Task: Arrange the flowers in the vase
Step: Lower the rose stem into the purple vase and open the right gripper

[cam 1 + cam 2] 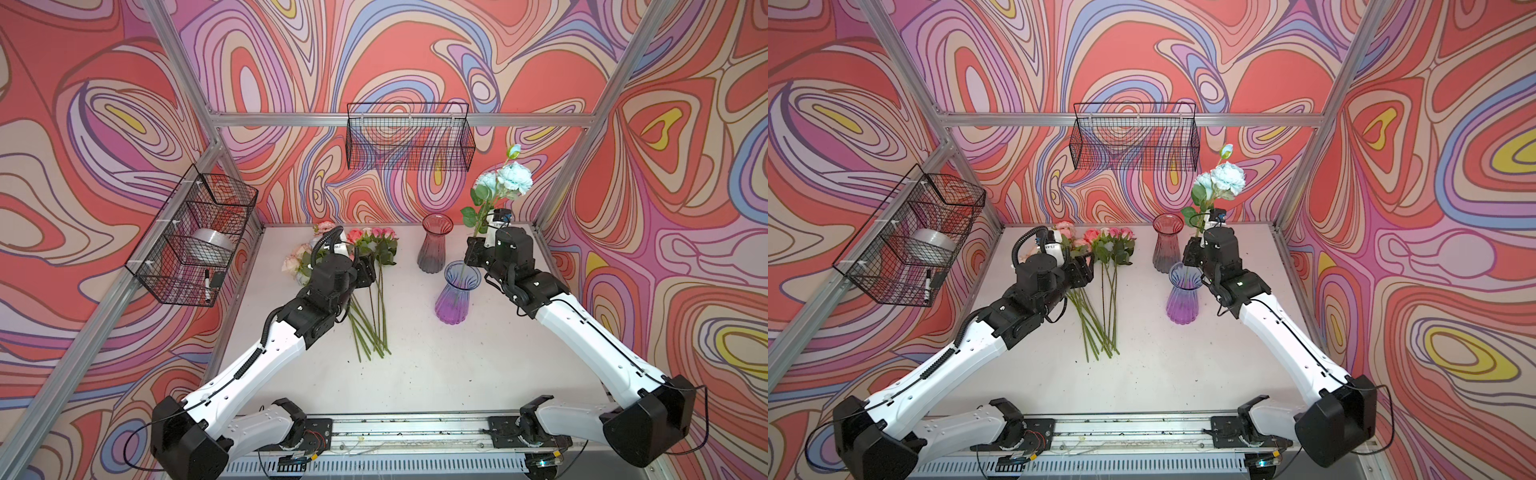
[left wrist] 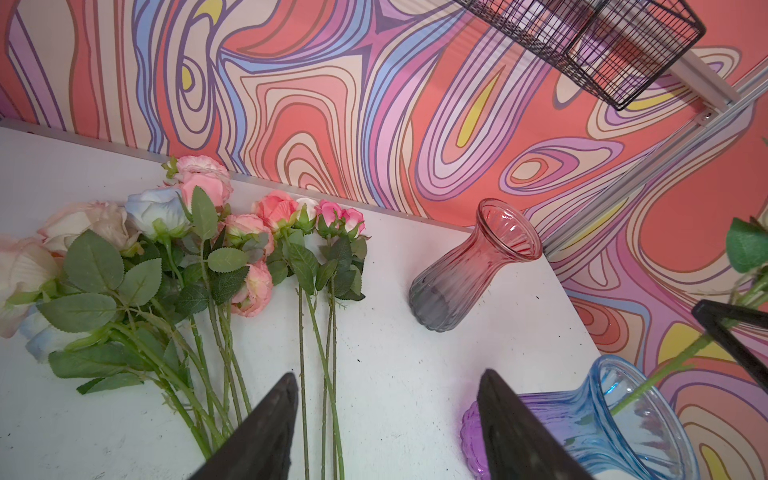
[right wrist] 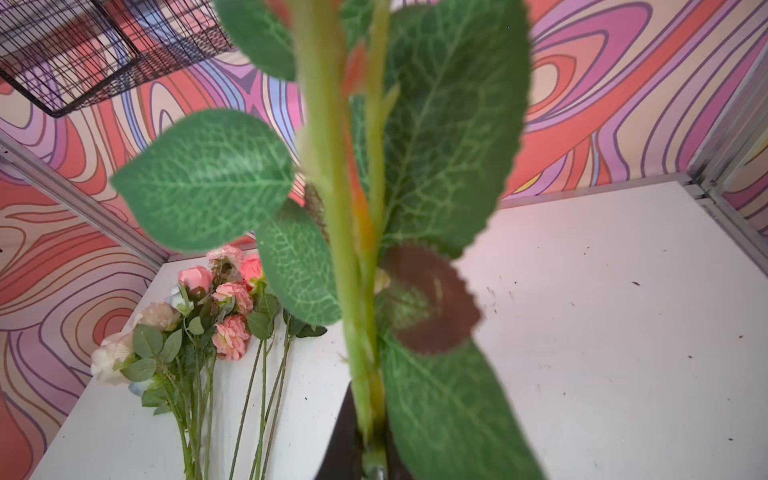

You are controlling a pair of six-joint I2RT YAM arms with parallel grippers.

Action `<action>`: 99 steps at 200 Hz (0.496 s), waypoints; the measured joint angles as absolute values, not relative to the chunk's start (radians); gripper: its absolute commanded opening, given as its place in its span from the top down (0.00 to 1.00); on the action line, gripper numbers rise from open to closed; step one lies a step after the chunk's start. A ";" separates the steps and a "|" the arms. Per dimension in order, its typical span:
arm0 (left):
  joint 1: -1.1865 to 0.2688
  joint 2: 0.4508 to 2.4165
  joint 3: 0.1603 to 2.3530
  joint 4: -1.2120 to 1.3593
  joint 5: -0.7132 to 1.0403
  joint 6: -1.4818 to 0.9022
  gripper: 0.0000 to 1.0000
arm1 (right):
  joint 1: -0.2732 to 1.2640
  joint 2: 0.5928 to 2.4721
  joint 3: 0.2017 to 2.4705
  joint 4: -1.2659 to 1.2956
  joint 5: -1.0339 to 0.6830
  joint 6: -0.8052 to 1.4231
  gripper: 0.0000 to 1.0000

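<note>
A bunch of flowers [image 1: 374, 245] in pink, coral, white and pale blue lies on the white table [image 1: 415, 365] at the back left, stems toward the front; the left wrist view shows the bunch [image 2: 199, 266] too. My left gripper [image 1: 368, 270] hovers open over their stems, nothing between its fingertips [image 2: 286, 386]. My right gripper [image 1: 473, 249] is shut on the green stem [image 3: 328, 166] of a pale blue flower [image 1: 513, 176] held upright. The stem's lower end reaches into the blue-and-purple vase [image 1: 457, 293]. A pink-and-grey vase [image 1: 435, 243] stands empty behind it.
A black wire basket [image 1: 195, 237] on the left wall holds a tape roll and a marker. Another wire basket [image 1: 409, 135] hangs on the back wall. Metal frame posts stand at the table's back corners, and the arms' rail [image 1: 395, 428] runs along the front.
</note>
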State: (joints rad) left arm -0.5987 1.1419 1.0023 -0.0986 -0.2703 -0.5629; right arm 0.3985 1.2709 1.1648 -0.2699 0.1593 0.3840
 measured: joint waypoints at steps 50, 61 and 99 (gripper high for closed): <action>-0.599 1.155 1.002 -0.109 -0.266 -0.573 0.31 | 0.398 1.285 1.127 -0.282 0.106 0.412 0.85; -0.599 1.158 1.002 -0.109 -0.265 -0.574 0.31 | 0.398 1.285 1.123 -0.297 0.094 0.416 0.80; -0.599 1.163 1.002 -0.111 -0.258 -0.580 0.31 | 0.398 1.285 1.120 -0.328 0.079 0.428 0.73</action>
